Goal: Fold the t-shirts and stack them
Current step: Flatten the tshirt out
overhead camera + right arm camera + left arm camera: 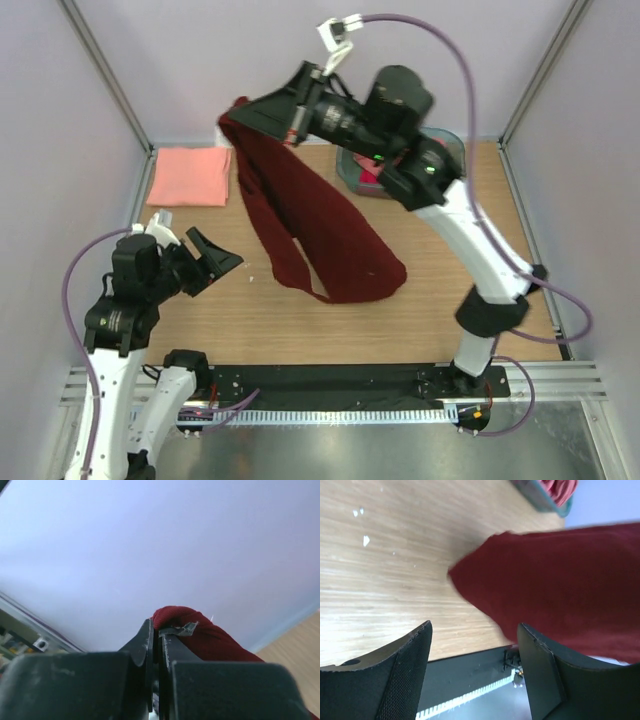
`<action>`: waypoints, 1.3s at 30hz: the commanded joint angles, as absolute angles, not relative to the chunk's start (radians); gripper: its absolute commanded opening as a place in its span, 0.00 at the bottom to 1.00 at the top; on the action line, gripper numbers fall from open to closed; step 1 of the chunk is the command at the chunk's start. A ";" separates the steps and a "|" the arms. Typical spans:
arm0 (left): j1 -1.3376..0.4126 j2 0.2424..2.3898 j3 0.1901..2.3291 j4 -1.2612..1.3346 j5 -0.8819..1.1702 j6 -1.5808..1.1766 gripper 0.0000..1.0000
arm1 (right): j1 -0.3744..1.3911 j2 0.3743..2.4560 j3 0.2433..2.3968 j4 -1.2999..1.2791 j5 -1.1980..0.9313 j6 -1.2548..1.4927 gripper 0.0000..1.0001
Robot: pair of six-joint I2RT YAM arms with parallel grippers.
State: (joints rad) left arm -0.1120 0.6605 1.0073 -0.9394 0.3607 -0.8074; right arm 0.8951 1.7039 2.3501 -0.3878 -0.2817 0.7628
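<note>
A dark maroon t-shirt [320, 225] hangs from my right gripper [262, 112], which is shut on its upper edge high at the back of the table; the cloth bulges past the closed jaws in the right wrist view [200, 635]. Its lower end hangs in the air over the wooden table [340, 280]. A folded salmon pink t-shirt [190, 176] lies flat at the back left. My left gripper [212, 262] stands open and empty at the left, well above the wood, short of the maroon t-shirt [560, 590].
A teal-blue basket [445, 145] with pink cloth [560, 489] inside sits at the back right, partly behind my right arm. A black strip [330, 385] runs along the near table edge. Metal frame posts stand at the back corners.
</note>
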 commanded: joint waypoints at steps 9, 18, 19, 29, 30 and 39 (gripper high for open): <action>-0.117 0.597 1.137 -0.997 0.192 -0.749 0.73 | 0.781 1.697 2.295 -0.289 -0.218 0.891 0.01; -0.117 0.794 1.152 -0.953 0.293 -0.706 0.75 | 0.723 1.566 2.202 -0.863 0.375 0.735 0.01; -0.117 0.816 1.157 -0.951 0.302 -0.703 0.74 | 0.721 1.554 2.175 -0.886 0.403 0.726 0.01; -0.372 0.982 1.181 -0.879 0.226 -0.732 0.76 | 0.721 1.384 1.899 -1.348 0.582 0.680 0.01; -0.400 0.995 1.167 -0.864 0.213 -0.730 0.78 | 0.721 1.352 1.826 -1.339 0.534 0.675 0.01; -0.682 1.239 1.129 -0.795 0.016 -0.647 0.85 | 0.721 1.218 1.678 -1.267 0.431 0.798 0.01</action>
